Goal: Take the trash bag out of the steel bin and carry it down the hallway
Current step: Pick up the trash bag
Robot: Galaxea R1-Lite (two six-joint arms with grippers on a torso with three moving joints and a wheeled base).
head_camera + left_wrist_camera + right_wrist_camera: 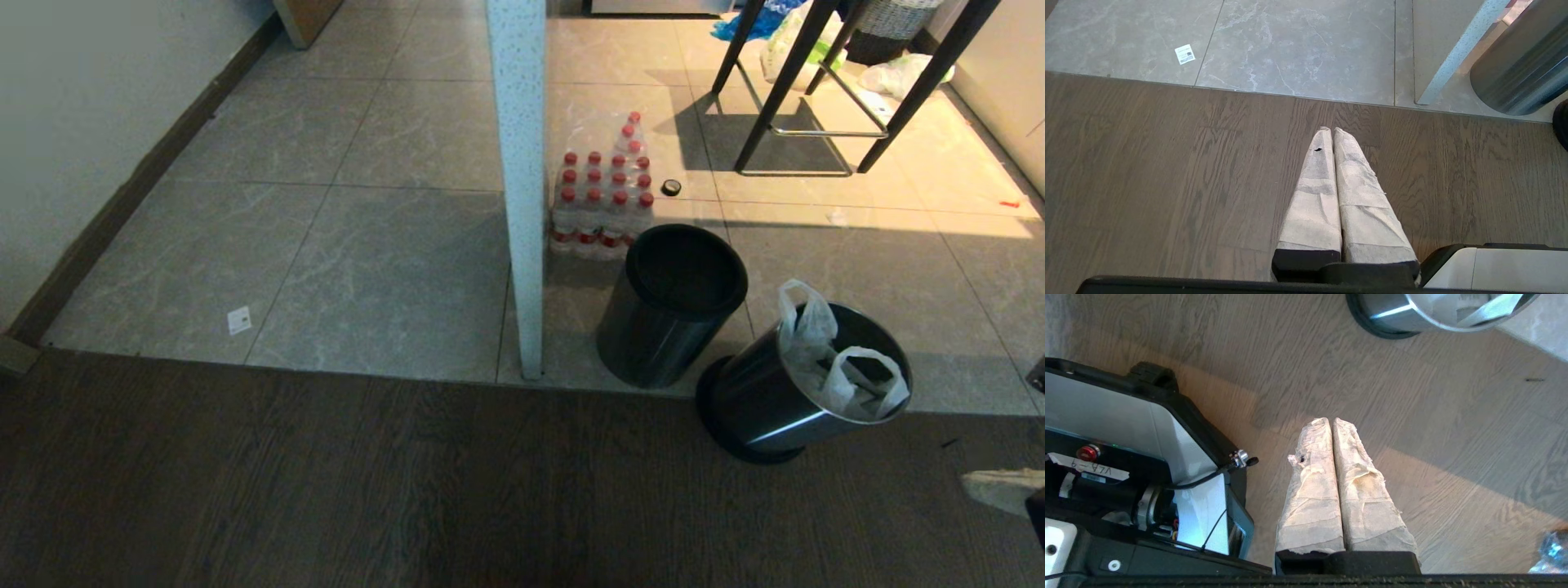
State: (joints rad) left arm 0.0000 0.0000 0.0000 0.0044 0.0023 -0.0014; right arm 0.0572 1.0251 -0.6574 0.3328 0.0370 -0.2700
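Nothing done yet — the bag (841,367) sits in the tilted steel bin (767,400), handles up. Both pincers, left (1333,132) and right (1331,424), are closed, empty, over the floor — lifting and carrying remain.

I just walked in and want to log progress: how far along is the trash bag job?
Nothing looks done: the trash bag sits in the steel bin, handles sticking up. Nothing is in hand: the right gripper is shut and empty over the wood floor short of the bin; the left gripper is shut too. Grasping, lifting and carrying it all remain.
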